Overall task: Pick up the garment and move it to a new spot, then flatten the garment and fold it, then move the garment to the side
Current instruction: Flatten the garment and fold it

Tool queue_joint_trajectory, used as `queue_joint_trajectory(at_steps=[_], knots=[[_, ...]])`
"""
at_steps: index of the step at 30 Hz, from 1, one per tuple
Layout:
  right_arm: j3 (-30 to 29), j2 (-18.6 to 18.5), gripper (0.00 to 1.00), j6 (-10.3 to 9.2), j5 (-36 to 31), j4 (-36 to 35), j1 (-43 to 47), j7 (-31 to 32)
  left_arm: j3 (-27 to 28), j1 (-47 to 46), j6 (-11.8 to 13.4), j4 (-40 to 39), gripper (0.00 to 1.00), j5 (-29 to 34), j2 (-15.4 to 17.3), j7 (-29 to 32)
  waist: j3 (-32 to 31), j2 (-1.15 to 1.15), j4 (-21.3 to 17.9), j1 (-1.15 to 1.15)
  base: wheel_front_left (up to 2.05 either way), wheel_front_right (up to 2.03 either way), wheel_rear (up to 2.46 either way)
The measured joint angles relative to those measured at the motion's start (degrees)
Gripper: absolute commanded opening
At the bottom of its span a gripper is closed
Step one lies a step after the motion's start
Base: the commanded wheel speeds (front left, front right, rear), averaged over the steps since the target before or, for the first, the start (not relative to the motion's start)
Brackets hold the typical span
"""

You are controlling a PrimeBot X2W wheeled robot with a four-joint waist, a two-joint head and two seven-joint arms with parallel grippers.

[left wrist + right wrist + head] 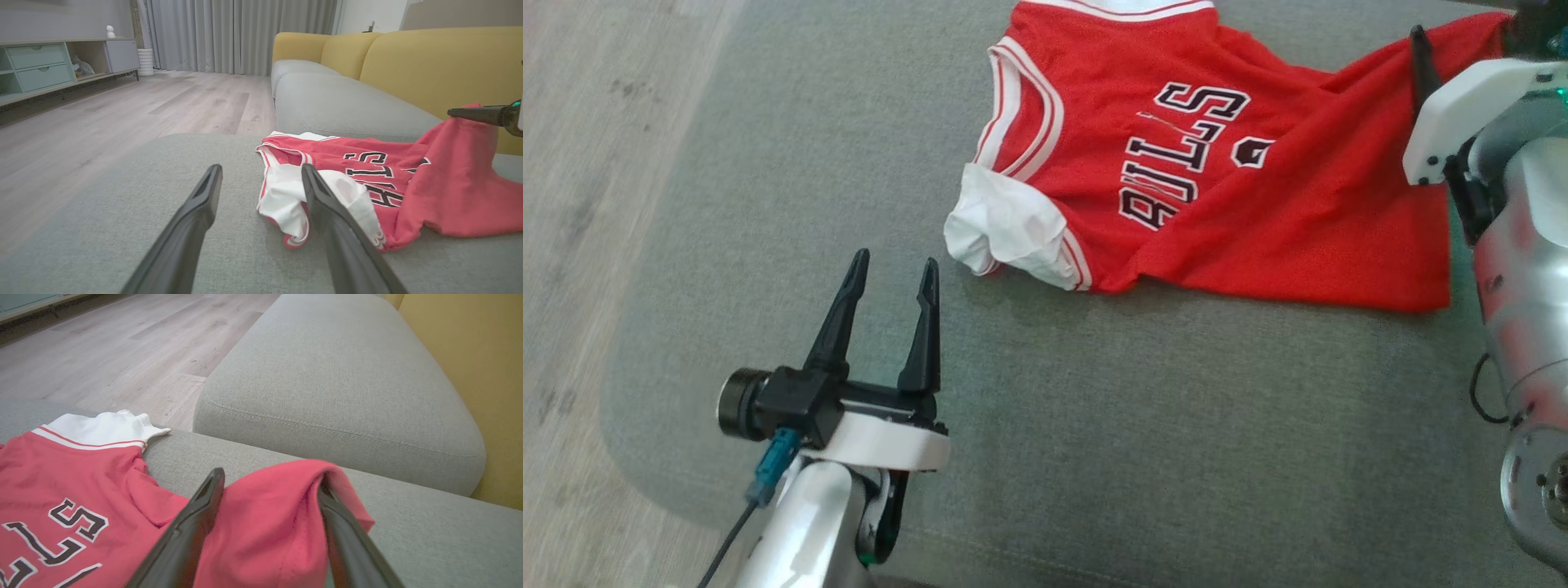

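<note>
The red jersey (1225, 212) lies crumpled on the grey sofa cushion (1094, 425), so this looks like the flattening step, with the folding not yet begun. The right gripper (270, 479) stands with jaws wide at the far corner, a hump of red cloth draped over one finger rather than pinched, while the left gripper (894, 260) hovers wide open just beside the white sleeve (1005, 229). Next call, I'd say: each needs a firm pinch on its corner, then pull apart to spread it.
</note>
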Motion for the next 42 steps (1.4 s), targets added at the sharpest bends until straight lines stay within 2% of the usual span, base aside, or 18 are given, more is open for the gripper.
queue_joint_trajectory(at_steps=[8,16,20,24,27,30,34,38,42], knots=[[0.5,0.3,1.00,0.00,2.8,2.6,0.3,-6.2,1.9,0.1,-0.3,-0.1,1.00,1.2,-0.5,0.0,-2.7,0.00,-3.2,-0.01,0.00,0.00,0.00],[2.5,4.8,1.00,0.00,9.7,0.8,5.8,-12.1,3.7,0.9,-0.7,-0.3,1.00,2.4,-0.6,0.0,-6.4,0.00,-8.1,-0.01,0.00,0.00,0.00],[5.7,5.7,1.00,0.00,16.2,-6.1,11.3,-12.4,4.4,2.8,-0.7,-0.3,1.00,2.8,-0.6,0.0,-8.2,0.00,-10.4,-0.01,0.00,0.00,0.00],[13.6,5.7,1.00,0.00,28.7,-18.9,20.9,-12.6,5.1,3.8,-0.7,-0.2,1.00,3.0,-0.6,0.0,-10.0,0.00,-12.2,-0.02,0.00,0.00,0.00],[17.5,6.0,1.00,0.00,31.8,-28.0,31.0,-12.6,5.3,4.9,-0.6,-0.2,1.00,3.0,-0.6,0.0,-10.9,0.00,-13.5,-0.01,0.00,0.00,0.00],[19.3,6.2,1.00,0.00,33.7,-34.2,41.5,-12.6,5.2,6.4,-0.7,-0.2,1.00,3.0,-0.6,0.0,-11.6,0.00,-14.5,-0.01,0.00,0.00,0.00],[20.2,6.3,1.00,0.00,34.4,-38.8,49.0,-12.6,5.2,7.1,-0.7,-0.2,1.00,3.0,-0.6,0.0,-11.7,0.00,-15.1,-0.02,0.00,0.00,0.00],[20.1,6.6,1.00,0.00,34.6,-41.1,49.1,-12.6,5.1,7.1,-1.2,-0.2,1.00,3.2,-0.6,0.0,-11.2,0.00,-14.6,-0.01,0.00,0.00,0.00],[19.7,6.7,1.00,0.00,34.6,-40.0,48.2,-11.7,5.1,7.0,-1.2,-0.2,1.00,3.5,-0.7,0.0,-10.3,0.00,-13.4,-0.01,0.00,0.00,0.00]])
